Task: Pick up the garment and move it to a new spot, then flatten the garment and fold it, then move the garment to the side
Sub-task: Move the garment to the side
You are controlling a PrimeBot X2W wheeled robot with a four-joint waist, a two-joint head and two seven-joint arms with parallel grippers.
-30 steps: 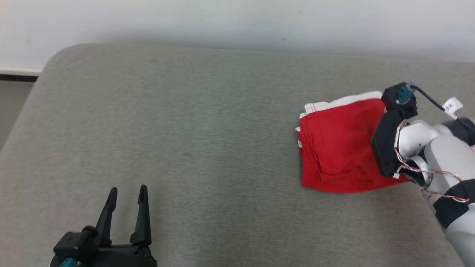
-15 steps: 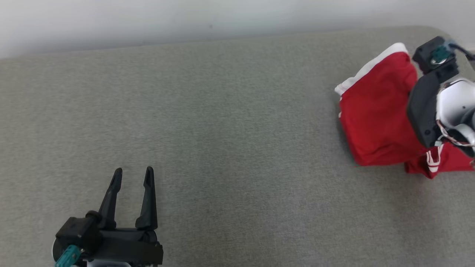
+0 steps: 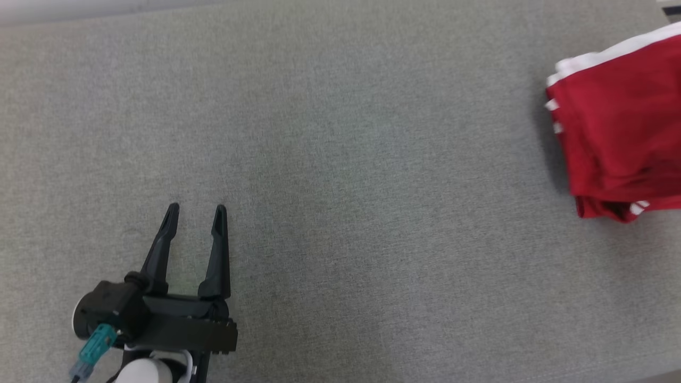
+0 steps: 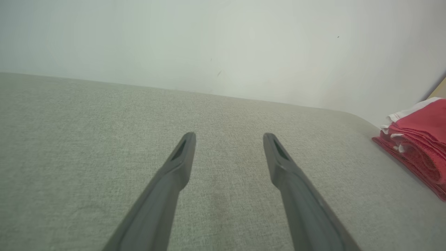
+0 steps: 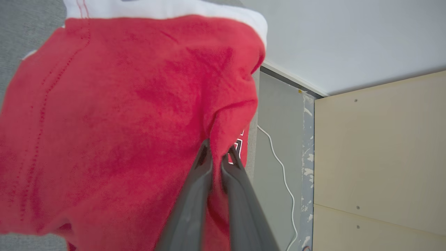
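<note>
The garment (image 3: 622, 133) is a folded red cloth with white trim, at the right edge of the grey surface in the head view. In the left wrist view the garment (image 4: 420, 143) shows as a red stack at the far right. My right gripper (image 5: 219, 153) is shut on a pinched fold of the garment (image 5: 115, 115), which hangs in front of it in the right wrist view. My left gripper (image 3: 194, 213) is open and empty at the lower left, well apart from the cloth. Its fingers (image 4: 181, 157) hover over bare grey fabric.
The grey padded surface (image 3: 346, 159) runs wide between my left gripper and the garment. A pale wall (image 4: 223, 45) stands behind it. Past the surface's end, the right wrist view shows a beige panel (image 5: 379, 157) and a white cable (image 5: 282, 174) on the floor.
The head camera has swung, so the scene shifted. The garment now sits at the right edge, and the right arm's wrist has left the head view. The left gripper stays open.
</note>
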